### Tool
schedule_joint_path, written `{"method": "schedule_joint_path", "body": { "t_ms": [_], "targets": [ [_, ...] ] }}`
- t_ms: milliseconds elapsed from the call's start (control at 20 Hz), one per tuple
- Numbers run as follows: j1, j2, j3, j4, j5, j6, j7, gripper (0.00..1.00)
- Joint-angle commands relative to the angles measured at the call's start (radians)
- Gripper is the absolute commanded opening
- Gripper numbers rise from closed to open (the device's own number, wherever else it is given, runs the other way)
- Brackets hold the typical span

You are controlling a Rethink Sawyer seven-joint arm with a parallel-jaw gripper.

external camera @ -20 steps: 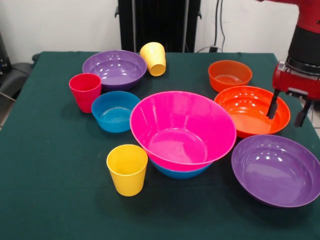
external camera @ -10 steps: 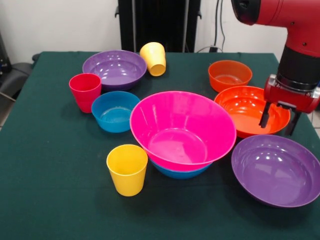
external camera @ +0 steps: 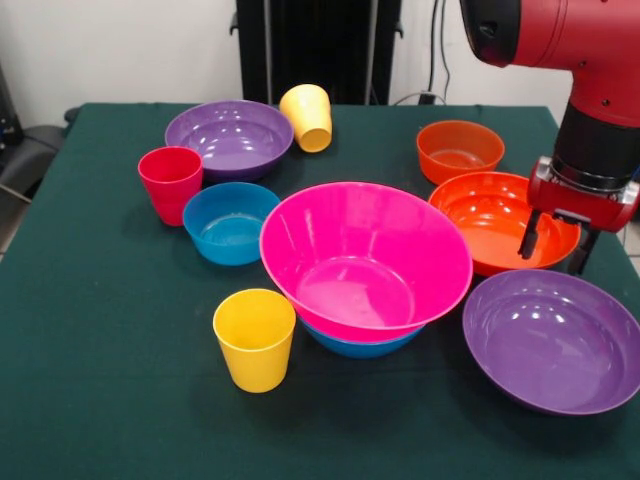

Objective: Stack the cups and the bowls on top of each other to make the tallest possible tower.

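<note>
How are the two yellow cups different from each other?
The near yellow cup stands upright with its mouth up; the far yellow cup is tipped, base toward the camera and mouth away. The near one stands alone beside the pink bowl; the far one sits against the rim of the purple bowl. The far one looks a paler yellow. Both are glossy, tapered tumblers of about the same build.

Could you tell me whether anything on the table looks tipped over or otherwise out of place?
One yellow cup at the far side, beside the purple bowl, is tipped rather than upright. The pink bowl sits slightly tilted in a blue bowl. Nothing looks spilled or damaged.
</note>
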Motion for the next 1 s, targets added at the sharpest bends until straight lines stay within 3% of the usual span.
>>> {"method": "schedule_joint_path", "body": {
  "t_ms": [50, 200, 700, 1000],
  "targets": [
    [-0.020, 0.009, 0.119, 0.032, -0.086, -0.033, -0.016, 1.00],
    [0.002, -0.009, 0.091, 0.038, -0.089, -0.013, 0.010, 1.00],
    [-0.063, -0.002, 0.174, 0.074, -0.097, -0.059, -0.022, 1.00],
    [-0.049, -0.026, 0.153, 0.083, -0.105, -0.063, 0.006, 1.00]
  ]
}}
